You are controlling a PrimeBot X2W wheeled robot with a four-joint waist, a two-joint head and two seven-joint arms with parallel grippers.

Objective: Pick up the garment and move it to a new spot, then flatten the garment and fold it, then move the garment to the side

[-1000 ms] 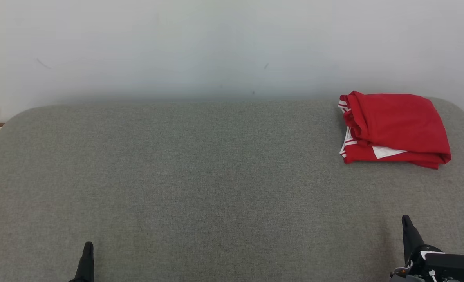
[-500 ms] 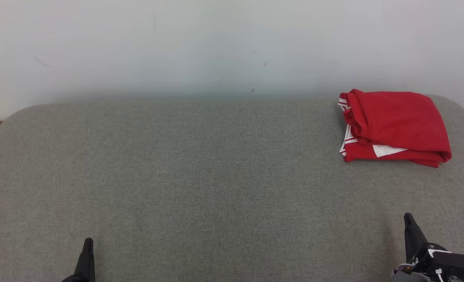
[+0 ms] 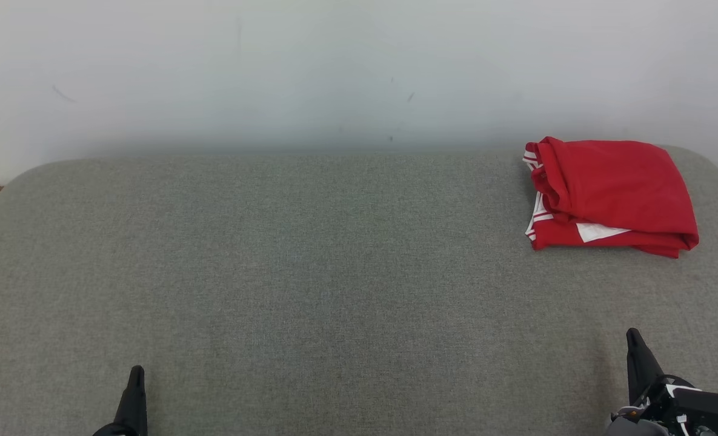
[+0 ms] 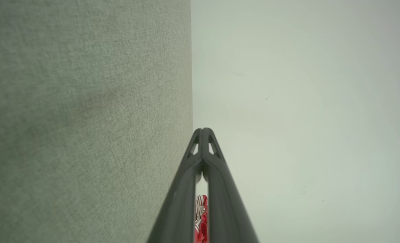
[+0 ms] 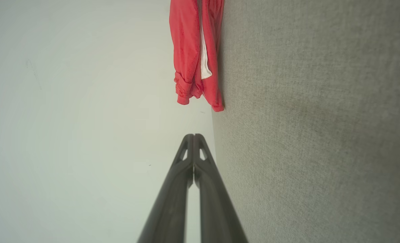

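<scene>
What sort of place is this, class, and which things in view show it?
Probably an indoor room set up for folding clothes: a grey fabric-covered surface with rounded corners, a plain white wall behind it, and a folded red garment with white trim.

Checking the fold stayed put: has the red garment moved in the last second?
No. The garment keeps its place by the cushion far edge; the whole view shifted slightly, wall mark included.
</scene>
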